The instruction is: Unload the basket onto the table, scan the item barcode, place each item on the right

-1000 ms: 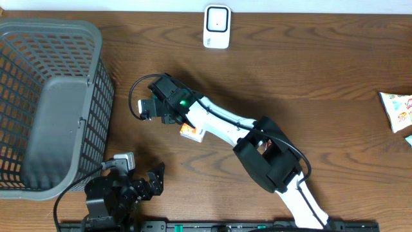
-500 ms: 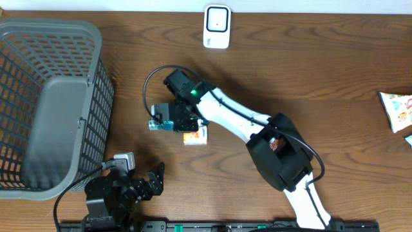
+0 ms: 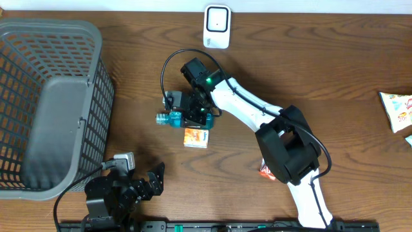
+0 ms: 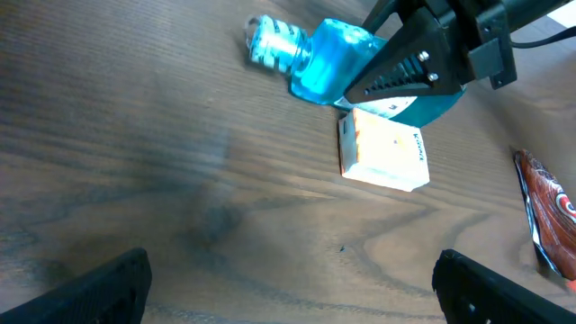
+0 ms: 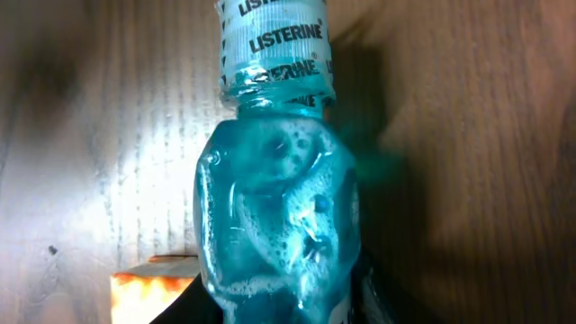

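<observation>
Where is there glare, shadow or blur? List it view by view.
Right wrist: the mouthwash bottle fills the frame, its cap lettering sharp; a bright patch on the table to its left, deep shadow to its right. Left wrist: the bottle's cap slightly soft, lighting even. Overhead: sharp, evenly lit, only faint shadows.

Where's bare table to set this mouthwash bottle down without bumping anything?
Widest bare wood: right of the right arm, between the scanner and the snack bag. A narrower strip runs between the basket and the mouthwash bottle. Crowded: the small box lies close beside the bottle, and the left arm fills the near-left corner.
</observation>
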{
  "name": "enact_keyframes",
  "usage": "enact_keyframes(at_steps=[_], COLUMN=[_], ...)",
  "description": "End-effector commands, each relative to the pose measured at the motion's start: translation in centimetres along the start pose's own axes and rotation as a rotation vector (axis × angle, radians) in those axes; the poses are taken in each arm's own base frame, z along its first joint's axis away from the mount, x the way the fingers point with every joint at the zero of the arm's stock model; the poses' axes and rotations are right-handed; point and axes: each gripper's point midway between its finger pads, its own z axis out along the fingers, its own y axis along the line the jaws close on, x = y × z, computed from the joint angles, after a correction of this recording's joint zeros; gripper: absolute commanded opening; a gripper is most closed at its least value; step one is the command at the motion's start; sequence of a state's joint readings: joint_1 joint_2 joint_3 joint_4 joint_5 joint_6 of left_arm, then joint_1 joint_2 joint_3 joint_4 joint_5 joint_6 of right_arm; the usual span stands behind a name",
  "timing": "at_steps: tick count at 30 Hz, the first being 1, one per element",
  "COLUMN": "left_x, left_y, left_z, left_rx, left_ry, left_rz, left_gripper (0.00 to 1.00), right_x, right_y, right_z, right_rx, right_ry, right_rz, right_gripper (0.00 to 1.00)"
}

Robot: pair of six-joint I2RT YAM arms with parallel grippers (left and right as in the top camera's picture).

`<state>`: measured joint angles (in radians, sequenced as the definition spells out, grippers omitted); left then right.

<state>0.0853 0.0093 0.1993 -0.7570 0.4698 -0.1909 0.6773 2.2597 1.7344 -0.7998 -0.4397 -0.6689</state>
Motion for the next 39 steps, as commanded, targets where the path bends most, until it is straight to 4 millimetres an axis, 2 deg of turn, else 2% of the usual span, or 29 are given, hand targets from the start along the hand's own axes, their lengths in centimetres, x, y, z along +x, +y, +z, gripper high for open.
enact_keyframes(at_steps=[1,6,12,21,26,32,39], left_x=[0.1,0.1,0.1,0.1,0.1,0.1,0.1], left_y=[-0.1,-0.1,-0.1,-0.1,-0.1,-0.1,-0.1], left_z=[0.0,0.0,0.0,0.0,0.0,0.0,0.0], left_rx=[0.008,0.008,0.008,0.008,0.008,0.008,0.008], left_ry=[0.003,0.003,0.003,0.003,0.003,0.003,0.003], left_rz=[-0.013,-0.013,-0.013,-0.013,-0.013,-0.013,-0.013], left_gripper=[1.0,1.0,1.0,1.0,1.0,1.0,1.0], right_x=[1.8,2.3,2.9,2.5,1.6,-0.5,-0.2], right_y=[-2.6,-3.5,-6.5,-6.7,-6.9,-6.5,-6.1], right_z=[0.1,-0.1,-1.1,-1.2,-2.1,-4.8,-5.1], right_rx=[0.132,0.209,0.394,0.405,0.417,0.42,0.41], right_ry=[0.102,0.147,0.183,0.164,0.143,0.104,0.121], right_rz=[0.067,0.085,0.179,0.201,0.238,0.245,0.255], right_gripper=[0.3,0.32,0.34,0.54,0.57,0.62,0.65])
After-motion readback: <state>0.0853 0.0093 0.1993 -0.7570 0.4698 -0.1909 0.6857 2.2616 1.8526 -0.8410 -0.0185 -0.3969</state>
